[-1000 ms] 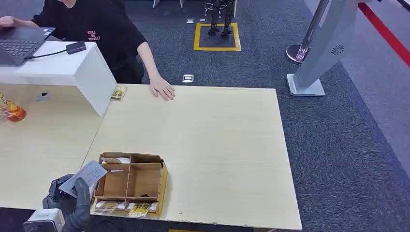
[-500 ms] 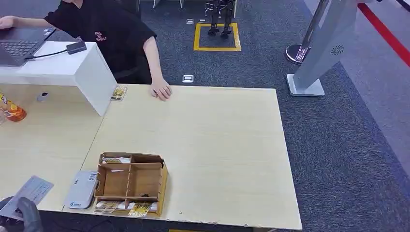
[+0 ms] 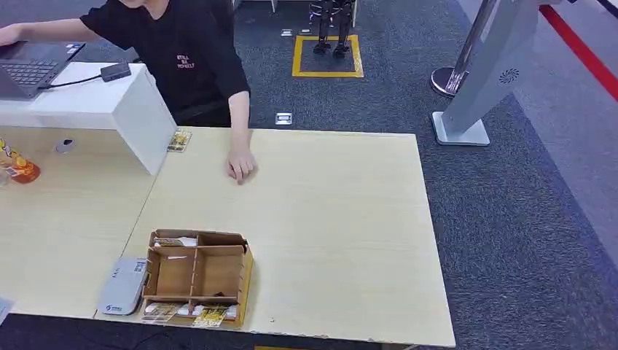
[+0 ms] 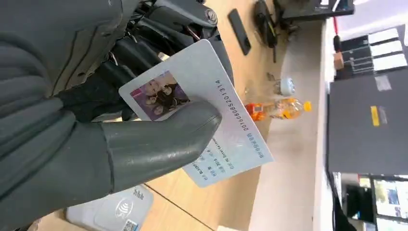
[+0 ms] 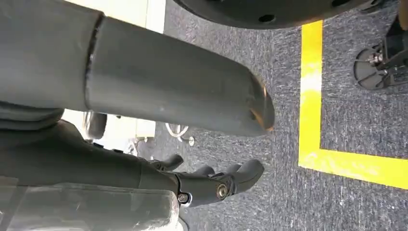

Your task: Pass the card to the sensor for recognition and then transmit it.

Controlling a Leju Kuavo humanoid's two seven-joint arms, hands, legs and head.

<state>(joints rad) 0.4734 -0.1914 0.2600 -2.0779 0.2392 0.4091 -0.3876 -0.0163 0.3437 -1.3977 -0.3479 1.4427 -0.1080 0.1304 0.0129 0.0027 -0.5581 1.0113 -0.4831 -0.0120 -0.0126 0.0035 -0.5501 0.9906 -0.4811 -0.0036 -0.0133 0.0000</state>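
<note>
- Dark grey carpet (image 3: 510, 219) surrounds our pale wooden worktop (image 3: 328, 240), with a yellow square outline (image 3: 327, 55) marked on the floor beyond its far edge and a red stripe (image 3: 583, 51) running along the far right of the room.
- We see a slanted grey kiosk stand (image 3: 481, 80) on the carpet past the worktop's far right corner.
- Our left hand (image 4: 96, 120) holds the card (image 4: 202, 110): the thick grey thumb presses on its printed face and the darker fingers (image 4: 159, 38) lie behind it.
- We read the card as pale blue-white, with a small photo near one end and a row of digits along one long edge; it sits tilted in the hand, above the worktop's near left corner.
- Just below the card in our left wrist view lies the sensor (image 3: 122, 286), a flat grey-white reader resting at the near edge of the worktop, touching the left side of the cardboard organiser (image 3: 197, 275).
- We note that the organiser is a brown box split into compartments, with a few printed cards lying in its near row.
- Our right hand (image 5: 211, 185) hangs over the carpet with its fingers apart and only lightly bent, holding nothing.
- We see a person in a black shirt (image 3: 189, 58) at the far edge, one hand (image 3: 240, 165) resting flat on the worktop and the other reaching to a laptop (image 3: 33, 65) on a white raised counter (image 3: 109, 109) at the far left.
- Beside the counter's end a small printed card (image 3: 178, 140) lies on the worktop, and an orange bottle (image 3: 18, 168) lies near the left edge.
</note>
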